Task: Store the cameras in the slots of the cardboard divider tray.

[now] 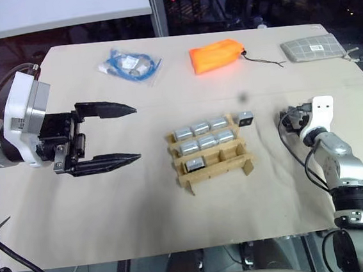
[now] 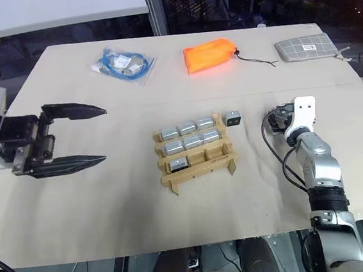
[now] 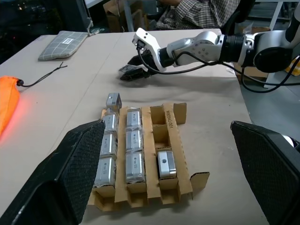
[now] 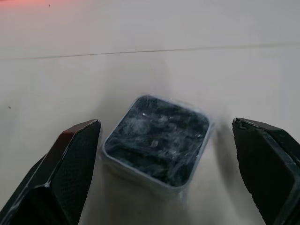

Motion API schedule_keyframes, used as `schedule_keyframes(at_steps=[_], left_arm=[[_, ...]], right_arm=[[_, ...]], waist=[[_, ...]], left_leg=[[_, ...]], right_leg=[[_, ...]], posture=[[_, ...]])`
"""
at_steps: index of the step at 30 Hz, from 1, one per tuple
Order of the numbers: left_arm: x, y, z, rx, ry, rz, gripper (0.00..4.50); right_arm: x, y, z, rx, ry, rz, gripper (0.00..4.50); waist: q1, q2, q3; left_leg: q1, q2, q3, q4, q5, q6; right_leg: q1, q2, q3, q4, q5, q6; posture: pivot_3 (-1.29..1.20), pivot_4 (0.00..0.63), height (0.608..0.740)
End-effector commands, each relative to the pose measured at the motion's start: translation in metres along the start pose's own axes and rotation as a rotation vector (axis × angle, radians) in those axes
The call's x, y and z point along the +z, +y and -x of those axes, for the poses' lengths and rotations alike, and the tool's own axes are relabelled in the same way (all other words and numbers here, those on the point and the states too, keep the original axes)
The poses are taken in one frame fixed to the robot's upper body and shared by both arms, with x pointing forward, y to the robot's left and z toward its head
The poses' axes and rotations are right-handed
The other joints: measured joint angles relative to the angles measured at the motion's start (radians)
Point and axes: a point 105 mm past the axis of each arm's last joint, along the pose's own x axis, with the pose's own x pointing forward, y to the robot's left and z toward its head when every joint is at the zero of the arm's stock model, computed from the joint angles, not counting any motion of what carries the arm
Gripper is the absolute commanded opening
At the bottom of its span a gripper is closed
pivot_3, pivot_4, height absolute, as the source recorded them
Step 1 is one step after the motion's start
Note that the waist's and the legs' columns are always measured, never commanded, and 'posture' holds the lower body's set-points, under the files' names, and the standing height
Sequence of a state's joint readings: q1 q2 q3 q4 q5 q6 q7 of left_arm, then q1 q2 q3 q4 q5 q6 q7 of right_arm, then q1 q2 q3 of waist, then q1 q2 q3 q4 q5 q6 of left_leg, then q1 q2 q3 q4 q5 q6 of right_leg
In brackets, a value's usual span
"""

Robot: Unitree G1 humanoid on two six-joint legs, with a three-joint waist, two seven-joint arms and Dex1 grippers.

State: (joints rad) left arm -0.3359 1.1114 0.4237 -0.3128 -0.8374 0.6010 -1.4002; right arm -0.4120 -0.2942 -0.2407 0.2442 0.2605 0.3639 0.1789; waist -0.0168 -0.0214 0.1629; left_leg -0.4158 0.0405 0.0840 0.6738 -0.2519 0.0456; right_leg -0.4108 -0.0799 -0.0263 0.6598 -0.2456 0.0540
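Note:
The cardboard divider tray [image 1: 222, 167] sits at the table's middle. Several silver-grey cameras [image 1: 200, 128] fill its back and middle rows, and one [image 1: 195, 165] lies in the front row's left slot. The other two front slots are empty. A loose camera [image 1: 245, 117] stands by the tray's back right corner. My right gripper [image 4: 165, 123] is open low over the table, right of the tray. Another camera [image 4: 157, 145] lies lens face up between its fingers [image 4: 70, 164], untouched. My left gripper [image 1: 134, 133] hovers open and empty left of the tray, pointing at it.
Along the far edge lie a clear bag of blue cable [image 1: 130, 65], an orange pouch [image 1: 215, 55] with a cord, and a grey checked pouch [image 1: 311, 47]. A person in a checked shirt [image 3: 201, 11] sits beyond the table's right end.

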Motion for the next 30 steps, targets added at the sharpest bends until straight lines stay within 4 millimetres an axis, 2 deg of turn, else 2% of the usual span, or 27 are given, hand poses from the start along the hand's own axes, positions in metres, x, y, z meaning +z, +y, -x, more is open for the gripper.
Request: schedule_keyframes(at_steps=[1, 2, 3, 5, 8, 9, 19, 24, 26, 29, 30], left_arm=[[0.008, 0.000, 0.005, 0.015, 0.011, -0.048, 4.46], [0.008, 0.000, 0.005, 0.016, 0.011, -0.049, 4.46], [0.008, 0.001, 0.005, 0.018, 0.011, -0.050, 4.49], [0.008, 0.001, 0.005, 0.023, 0.010, -0.053, 4.50], [0.007, 0.003, 0.005, 0.031, 0.008, -0.056, 4.50], [0.007, 0.004, 0.005, 0.036, 0.007, -0.057, 4.50], [0.008, 0.011, 0.002, 0.070, -0.006, -0.057, 4.50], [0.017, 0.022, -0.005, 0.131, -0.114, 0.025, 4.50], [0.013, 0.025, -0.014, 0.137, -0.154, 0.087, 4.50], [-0.002, 0.035, -0.032, 0.199, -0.196, 0.210, 4.50], [-0.011, 0.041, -0.041, 0.234, -0.228, 0.299, 4.50]], right_arm=[[0.012, -0.002, 0.002, -0.007, -0.042, -0.008, 4.50], [0.011, -0.002, 0.002, -0.007, -0.040, -0.006, 4.50], [0.011, -0.001, 0.002, -0.005, -0.038, -0.005, 4.24], [0.010, -0.001, 0.002, -0.006, -0.038, -0.002, 3.61], [0.011, -0.002, 0.003, -0.006, -0.042, 0.008, 2.22], [0.011, -0.002, 0.003, -0.006, -0.043, 0.013, 2.04], [0.018, 0.004, 0.006, 0.039, -0.071, 0.074, 2.02], [0.042, 0.048, 0.029, 0.376, -0.187, 0.099, 2.02], [0.048, 0.064, 0.044, 0.513, -0.204, 0.163, 2.02], [0.062, 0.082, 0.069, 0.695, -0.236, 0.288, 2.02], [0.069, 0.088, 0.075, 0.735, -0.258, 0.350, 2.02]], waist=[[0.000, 0.000, 0.000], [0.000, 0.000, 0.000], [0.000, 0.000, 0.000], [0.000, 0.000, 0.000], [0.000, 0.000, 0.000], [0.000, 0.000, 0.000], [0.000, 0.000, 0.000], [0.001, 0.001, 0.000], [0.002, 0.002, 0.001], [0.005, 0.002, 0.001], [0.005, 0.001, 0.001]], left_leg=[[0.000, 0.000, 0.000, 0.000, 0.000, 0.000], [0.000, 0.000, 0.000, 0.000, 0.000, 0.000], [0.000, 0.000, 0.000, 0.000, 0.000, 0.000], [0.000, 0.000, 0.000, 0.000, 0.000, 0.000], [0.000, 0.000, 0.000, 0.000, 0.000, 0.000], [0.000, 0.000, 0.000, 0.000, 0.000, 0.000], [0.000, 0.000, 0.000, 0.000, 0.000, 0.000], [0.000, 0.000, 0.000, 0.000, 0.000, 0.000], [0.000, 0.000, 0.000, 0.000, 0.000, 0.000], [0.000, 0.000, -0.001, 0.000, 0.000, 0.001], [0.000, 0.000, -0.001, 0.000, 0.000, 0.001]], right_leg=[[0.000, 0.000, 0.000, 0.000, 0.000, 0.000], [0.000, 0.000, 0.000, 0.000, 0.000, 0.000], [0.000, 0.000, 0.000, 0.000, 0.000, 0.000], [0.000, 0.000, 0.000, 0.000, 0.000, 0.000], [0.000, 0.000, 0.000, 0.000, 0.000, 0.000], [0.000, 0.000, 0.000, 0.000, 0.000, 0.000], [0.000, 0.000, 0.000, 0.000, 0.000, 0.000], [0.000, 0.000, 0.000, 0.000, 0.000, 0.000], [0.000, 0.000, 0.000, 0.000, 0.000, 0.000], [0.000, -0.001, 0.000, 0.000, 0.000, 0.000], [0.000, 0.000, 0.000, 0.000, 0.000, 0.000]], posture=[[0.00, 0.150, 0.740], [0.00, 0.150, 0.740], [0.00, 0.150, 0.740], [0.00, 0.150, 0.740], [0.00, 0.150, 0.740], [0.00, 0.150, 0.740], [0.00, 0.150, 0.740], [0.00, 0.150, 0.740], [0.00, 0.150, 0.740], [0.00, 0.150, 0.740], [0.00, 0.150, 0.740]])
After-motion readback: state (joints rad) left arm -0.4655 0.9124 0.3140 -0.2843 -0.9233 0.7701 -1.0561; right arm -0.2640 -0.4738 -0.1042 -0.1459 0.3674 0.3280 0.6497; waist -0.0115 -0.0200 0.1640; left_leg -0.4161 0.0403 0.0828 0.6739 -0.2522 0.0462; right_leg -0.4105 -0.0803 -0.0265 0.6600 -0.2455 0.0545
